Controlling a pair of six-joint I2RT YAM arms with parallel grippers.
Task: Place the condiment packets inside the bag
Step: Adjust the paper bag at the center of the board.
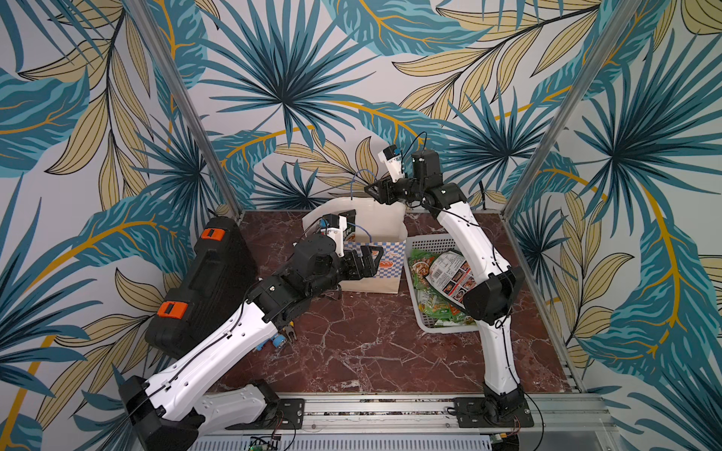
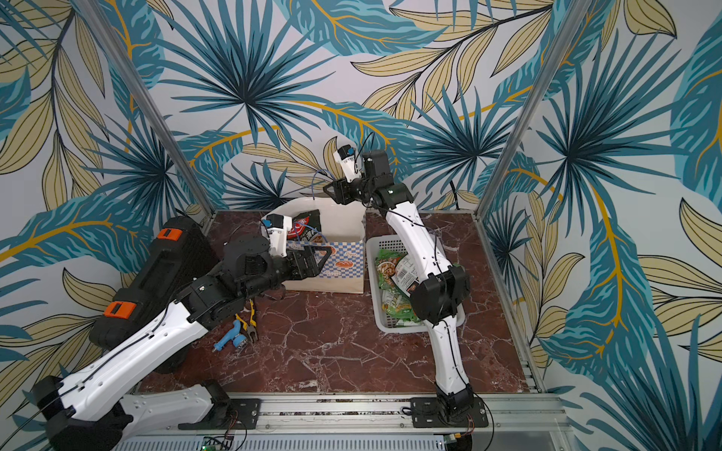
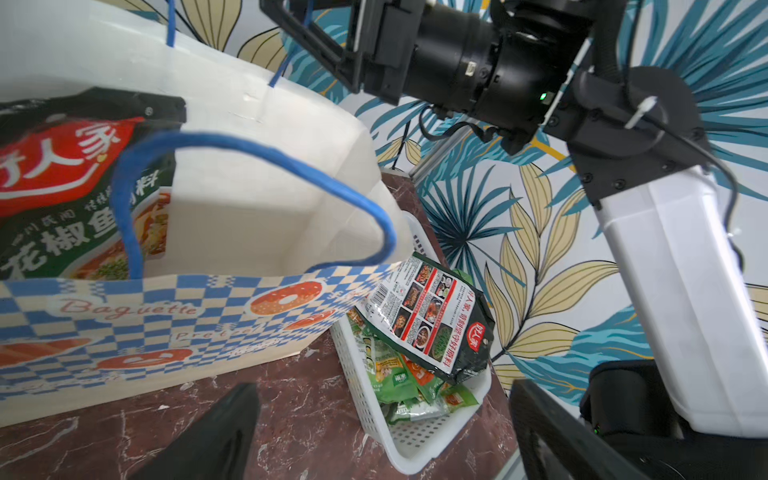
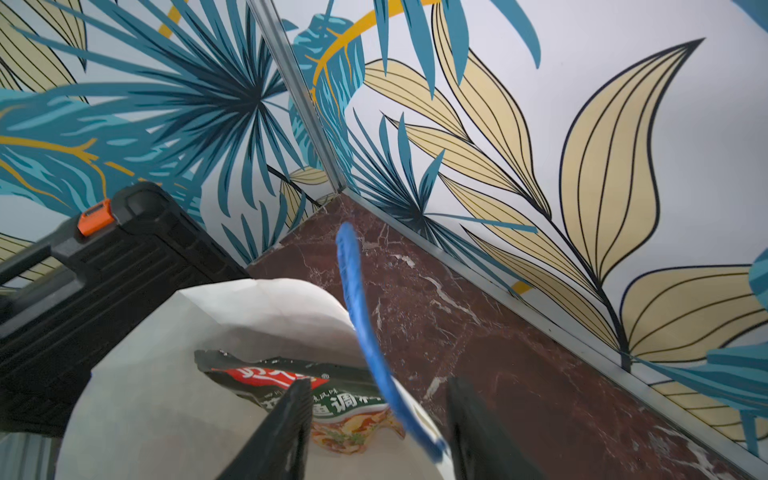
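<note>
Bag (image 3: 166, 316) holding dark packet (image 3: 62, 187), basket (image 3: 415, 453) of packets (image 3: 424, 316), left pincer (image 3: 382, 388) spread, empty, right pincer (image 4: 380, 382) parted around handle (image 4: 353, 282)

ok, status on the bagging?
Left tool open, empty, by bag front. Right tool open, rear blue handle between its jaws. One dark packet in bag, other packets in basket. Right arm hangs over basket.

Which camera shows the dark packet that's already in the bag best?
The left wrist view: the dark packet stands inside the bag, red logo and text readable. The right wrist view shows its top part, partly behind the right pincer; a top view shows a small piece.
</note>
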